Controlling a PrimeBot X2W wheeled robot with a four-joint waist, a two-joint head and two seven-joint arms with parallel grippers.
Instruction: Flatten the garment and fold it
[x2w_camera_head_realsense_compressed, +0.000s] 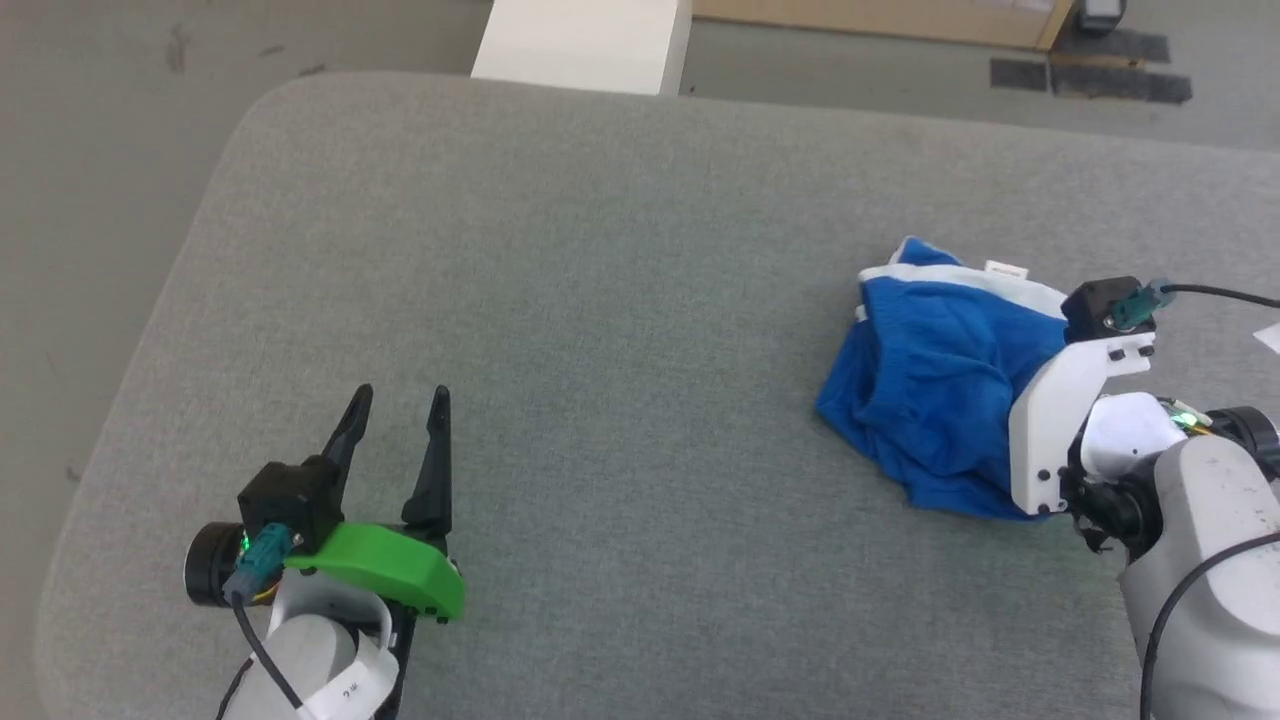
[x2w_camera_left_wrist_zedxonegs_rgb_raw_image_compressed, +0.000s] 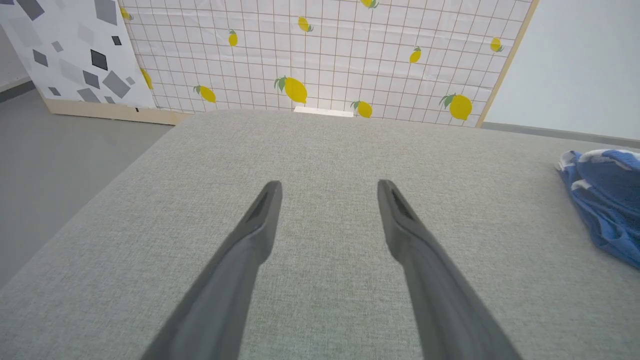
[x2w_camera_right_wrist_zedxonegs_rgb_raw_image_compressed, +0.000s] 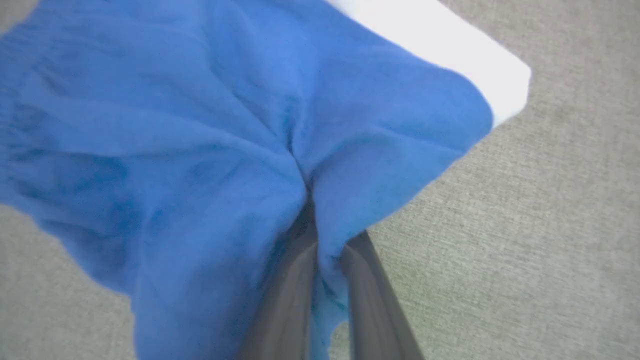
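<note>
- Our right hand (x2w_camera_right_wrist_zedxonegs_rgb_raw_image_compressed: 320, 240) pinches a fold of the blue shorts (x2w_camera_head_realsense_compressed: 930, 380), bunched at the right of the grey counter (x2w_camera_head_realsense_compressed: 600, 250).
- Our left hand (x2w_camera_head_realsense_compressed: 402, 395) hovers spread, well apart from them.

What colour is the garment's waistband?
Blue; the waistband shows best in the head view, along the garment's left.

Right hand (x2w_camera_right_wrist_zedxonegs_rgb_raw_image_compressed: 312, 212): fingertips buried in a pinched fold of the garment (x2w_camera_right_wrist_zedxonegs_rgb_raw_image_compressed: 200, 150). The cloth is blurred and cut off by the frame above and to the left of the hand. Head view: the white wrist bracket (x2w_camera_head_realsense_compressed: 1050, 420) covers the fingers. Label (x2w_camera_head_realsense_compressed: 1006, 269) beyond the hand: too small to read. Right of the left hand (x2w_camera_left_wrist_zedxonegs_rgb_raw_image_compressed: 329, 184), the garment runs off the frame.
</note>
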